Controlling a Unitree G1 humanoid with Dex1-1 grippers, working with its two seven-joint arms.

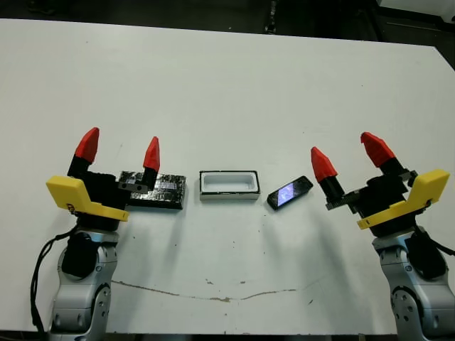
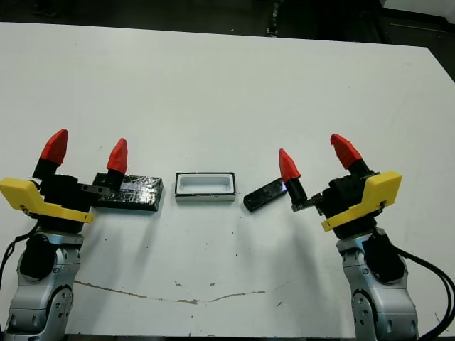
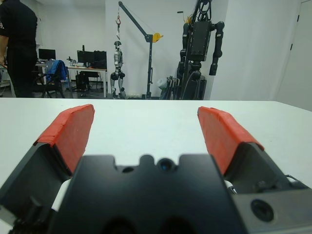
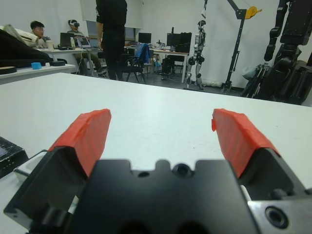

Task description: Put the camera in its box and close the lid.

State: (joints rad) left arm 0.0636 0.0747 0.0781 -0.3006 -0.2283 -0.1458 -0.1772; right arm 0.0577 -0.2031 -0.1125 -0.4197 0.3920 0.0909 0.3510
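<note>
The white-walled box [image 1: 228, 185] sits open near the middle of the table, nothing inside it. Just to its right lies the camera [image 1: 290, 192], a slim black bar with a bluish glossy face, angled on the tabletop. Left of the box rests the lid [image 1: 160, 190], flat, black and glossy with silvery reflections. My left gripper [image 1: 119, 149] is open, held above the lid's left end, one finger overlapping it. My right gripper [image 1: 350, 156] is open to the right of the camera, holding nothing. The wrist views show each gripper's own red fingertips [image 3: 73, 131] [image 4: 87, 136] spread apart.
The white table [image 1: 234, 92] stretches far beyond the objects, with a thin dark scuff line [image 1: 213, 295] near its front edge. Beyond the table's far side, people [image 4: 113, 34] and robot stands [image 3: 200, 48] are in the room.
</note>
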